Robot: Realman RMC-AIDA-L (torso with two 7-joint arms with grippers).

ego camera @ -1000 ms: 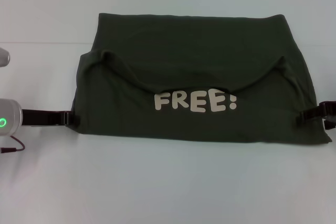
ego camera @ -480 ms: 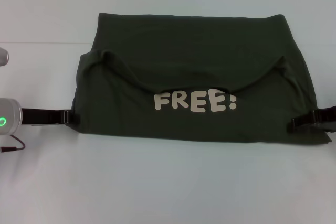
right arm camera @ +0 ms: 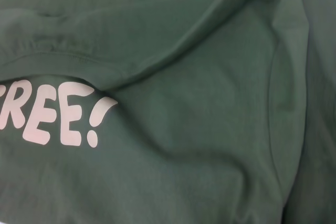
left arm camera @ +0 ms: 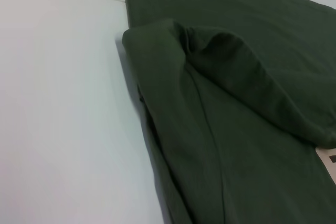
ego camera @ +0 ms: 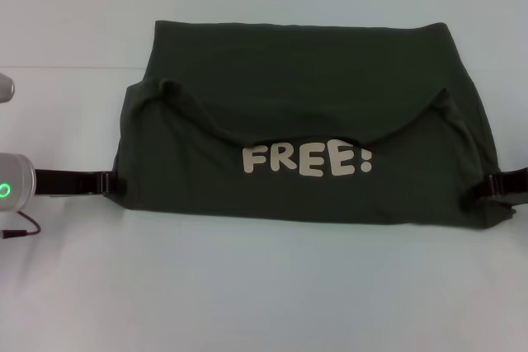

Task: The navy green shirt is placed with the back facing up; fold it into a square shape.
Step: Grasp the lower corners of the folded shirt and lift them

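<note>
The navy green shirt (ego camera: 305,80) lies folded into a wide band on the white table, with a flap turned over it showing the pale "FREE!" lettering (ego camera: 307,159). My left gripper (ego camera: 114,185) sits low on the table at the shirt's left edge, touching the cloth. At the shirt's right edge, close to its near corner, is my right gripper (ego camera: 492,185). The left wrist view shows only the shirt's folded edge (left arm camera: 236,129) and the table. Shirt cloth (right arm camera: 199,103) and part of the lettering (right arm camera: 52,111) fill the right wrist view.
The white table (ego camera: 264,286) stretches in front of the shirt. A thin red cable (ego camera: 21,227) lies by my left arm's wrist (ego camera: 12,187), which shows a green light. A seam line (ego camera: 66,68) crosses the table behind it.
My right gripper pushed in toward the shirt's right edge, then drew back a little. The shirt's near right corner has pulled slightly inward. The left gripper has not moved.
</note>
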